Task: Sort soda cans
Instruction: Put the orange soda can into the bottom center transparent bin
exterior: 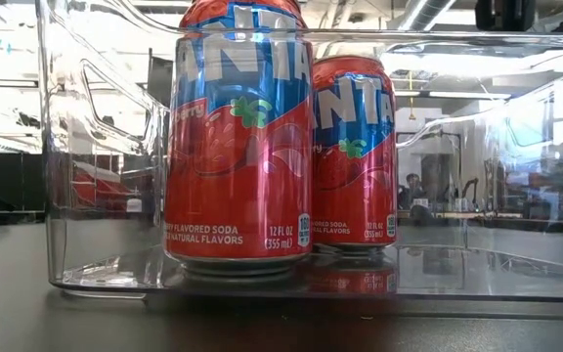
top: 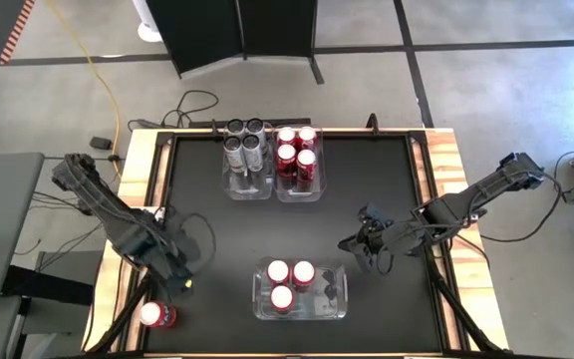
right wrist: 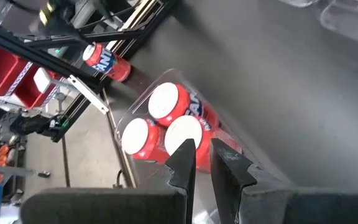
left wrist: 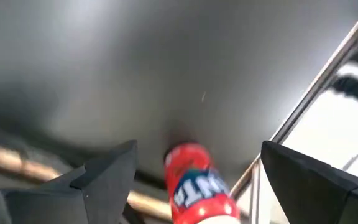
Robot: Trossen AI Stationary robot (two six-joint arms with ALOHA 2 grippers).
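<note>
The left pincer [top: 172, 282] is held open at seven o'clock of the bench [top: 367, 189], above an upright red can [top: 155, 315]. The right pincer [top: 359, 251], nearly closed and empty, is seen at four o'clock, beside the near bin [top: 339, 294] of three red cans [top: 290, 281].

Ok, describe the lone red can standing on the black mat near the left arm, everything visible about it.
The stray red can stands upright on the black mat, near the corner below the left end effector. It looks like painted metal: red body with a blue and white logo band, and a silver top. The left end effector hovers just above with its fingers open on either side of it, touching nothing. No other can is near it.
</note>
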